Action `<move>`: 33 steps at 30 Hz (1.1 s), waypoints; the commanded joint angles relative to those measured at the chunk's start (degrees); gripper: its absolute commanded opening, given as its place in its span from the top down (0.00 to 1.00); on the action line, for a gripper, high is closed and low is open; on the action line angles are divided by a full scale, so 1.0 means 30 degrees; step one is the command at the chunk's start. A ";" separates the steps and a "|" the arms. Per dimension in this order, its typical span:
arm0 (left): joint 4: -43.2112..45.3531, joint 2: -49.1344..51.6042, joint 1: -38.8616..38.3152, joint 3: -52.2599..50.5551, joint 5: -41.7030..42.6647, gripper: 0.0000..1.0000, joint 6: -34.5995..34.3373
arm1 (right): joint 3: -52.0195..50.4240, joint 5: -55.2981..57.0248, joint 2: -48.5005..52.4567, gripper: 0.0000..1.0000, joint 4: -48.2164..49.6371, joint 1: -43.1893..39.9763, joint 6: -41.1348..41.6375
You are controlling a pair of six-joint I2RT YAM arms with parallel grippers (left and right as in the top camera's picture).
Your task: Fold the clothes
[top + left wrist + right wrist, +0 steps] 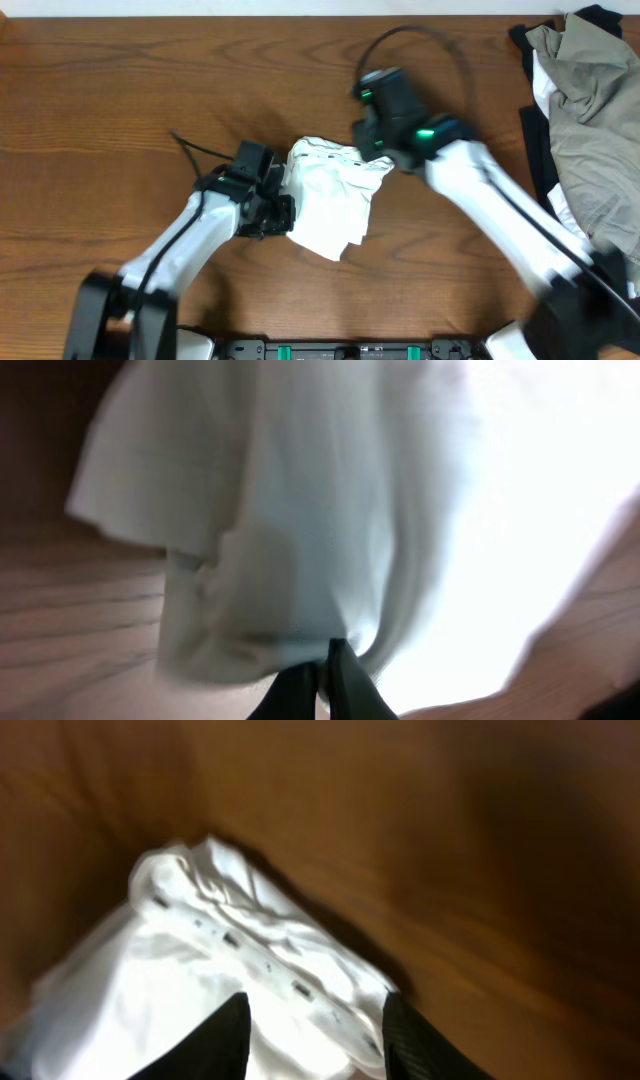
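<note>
The white T-shirt lies bunched in a compact pile at the table's middle. My left gripper is at its left edge, shut on a fold of the white fabric, its black fingers pinched together. My right gripper hovers over the shirt's upper right corner, open, its fingers spread apart above the crumpled white cloth without gripping it. The black print shows only as small marks along a fold.
A heap of other clothes, with an olive-grey garment on black and white ones, lies at the table's right edge. Bare wooden tabletop surrounds the shirt.
</note>
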 commanded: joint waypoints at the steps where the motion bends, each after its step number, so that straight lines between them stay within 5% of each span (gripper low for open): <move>1: 0.0095 -0.2382 0.0080 -0.0029 -0.2186 0.94 -0.0036 | 0.0328 0.0219 -0.1887 0.62 -0.2324 -0.0933 0.2492; 7: 0.1566 -0.4204 0.0080 -0.0029 -0.7184 0.83 -0.0036 | -0.0823 -0.1333 -0.1953 0.65 -0.6499 -0.1100 0.4779; 18: 0.1632 -0.3745 0.0080 -0.0036 -0.8145 0.83 0.0044 | -0.6528 -0.5792 -0.1953 0.64 -0.0532 -0.1005 0.4823; 23: 0.4612 -0.3067 0.0080 -0.0036 -0.9202 0.61 0.2324 | -0.8182 -0.6841 -0.1909 0.67 0.1282 -0.0721 0.5136; 33: 0.8466 0.1858 0.0503 -0.0036 -0.8291 0.55 0.3439 | -1.0477 -0.6878 -0.1851 0.72 0.4146 0.0415 0.5617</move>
